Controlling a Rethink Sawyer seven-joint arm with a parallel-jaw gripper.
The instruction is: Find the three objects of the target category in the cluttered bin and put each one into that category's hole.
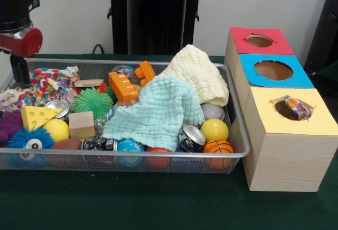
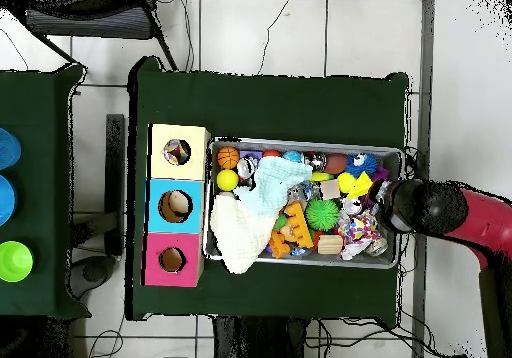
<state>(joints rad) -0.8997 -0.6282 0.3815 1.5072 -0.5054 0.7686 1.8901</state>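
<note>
A: Where was the claw [image 2: 392,206] when you looked?

B: Over the end of the cluttered bin [image 1: 132,158] farthest from the boxes. In the front view the red and black arm and the claw's black fingers showed at the top left corner, coming down in front of the back rim. Whether the claw was open or holding anything, I couldn't tell.

A: And the spotted wrappers?

B: A crumpled heap of them [image 1: 50,83] lay almost straight under the claw, a little toward the boxes, at the back of that end of the bin. I couldn't separate it into single sheets. One more wrapper [image 1: 297,107] was already poking out of the yellow-surrounded hole [image 1: 288,109].

A: So the one in the hole counted as placed?

B: I judged so, which left the heap.

A: Which way would the carry have run?

B: Along the bin's long axis, from the claw's end across to the opposite one and past it. The yellow hole was the box well apart from the claw, beyond the mint cloth [image 1: 156,112] and the cream cloth [image 1: 198,74]. The pick was close; the trip afterward was the long part.
</note>
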